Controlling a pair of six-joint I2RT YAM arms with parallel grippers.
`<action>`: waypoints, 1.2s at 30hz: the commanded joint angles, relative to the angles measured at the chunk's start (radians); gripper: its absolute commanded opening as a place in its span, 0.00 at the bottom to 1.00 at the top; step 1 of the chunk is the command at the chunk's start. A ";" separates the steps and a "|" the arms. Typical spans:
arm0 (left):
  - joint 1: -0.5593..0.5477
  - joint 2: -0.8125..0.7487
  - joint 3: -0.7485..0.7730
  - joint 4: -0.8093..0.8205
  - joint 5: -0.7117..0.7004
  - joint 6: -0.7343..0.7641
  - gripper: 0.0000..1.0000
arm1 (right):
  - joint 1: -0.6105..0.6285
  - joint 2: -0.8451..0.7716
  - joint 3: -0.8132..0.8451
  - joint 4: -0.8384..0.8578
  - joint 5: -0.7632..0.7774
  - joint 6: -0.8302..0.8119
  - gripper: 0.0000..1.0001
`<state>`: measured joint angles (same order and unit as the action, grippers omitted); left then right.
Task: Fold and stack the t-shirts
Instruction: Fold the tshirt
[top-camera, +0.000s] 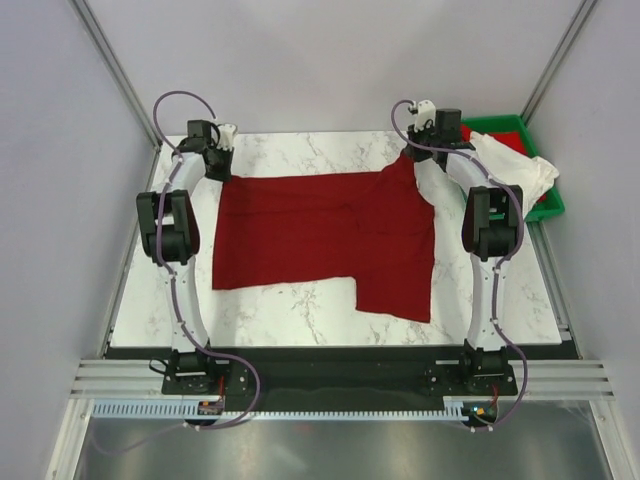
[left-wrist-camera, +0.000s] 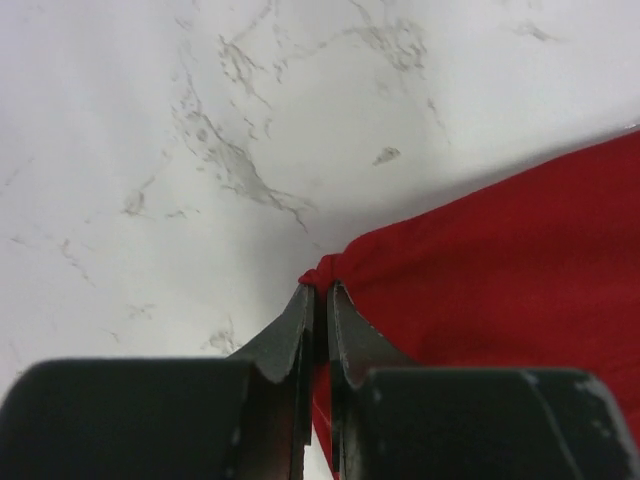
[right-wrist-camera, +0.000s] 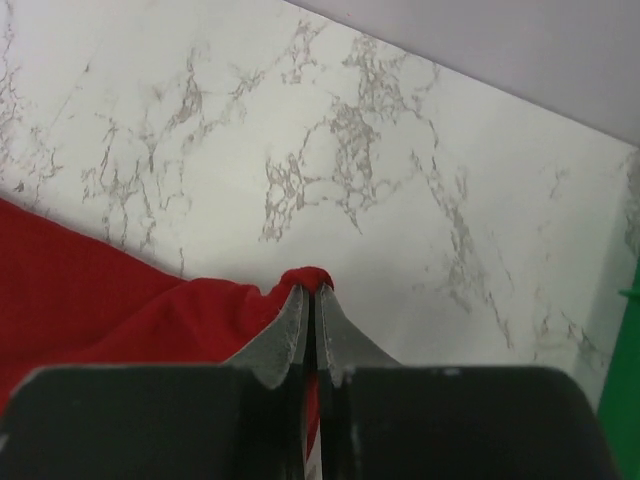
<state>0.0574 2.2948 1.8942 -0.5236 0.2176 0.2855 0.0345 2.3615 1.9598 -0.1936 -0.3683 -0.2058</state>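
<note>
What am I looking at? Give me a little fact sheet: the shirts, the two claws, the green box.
Red t-shirt: spread out on the marble table
Left gripper: shut on its far left corner
Right gripper: shut on its far right corner
White t-shirt: crumpled, in the green bin, far right
Stack: none yet

white marble table (top-camera: 300, 310), dark red t-shirt (top-camera: 320, 235) spread across its middle, green bin (top-camera: 520, 125) at its far right corner
</note>
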 joint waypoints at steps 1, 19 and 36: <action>0.001 0.115 0.185 0.016 -0.130 -0.020 0.06 | 0.059 0.071 0.114 0.049 0.072 -0.007 0.40; -0.094 -0.104 -0.015 0.022 -0.248 -0.032 0.58 | -0.018 -0.145 -0.122 -0.181 0.026 -0.032 0.47; -0.108 -0.100 -0.044 -0.003 -0.230 -0.035 0.54 | -0.001 -0.056 -0.093 -0.337 0.138 -0.147 0.43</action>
<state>-0.0475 2.2383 1.8481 -0.5312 -0.0097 0.2474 0.0231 2.2883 1.8469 -0.4961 -0.2642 -0.3119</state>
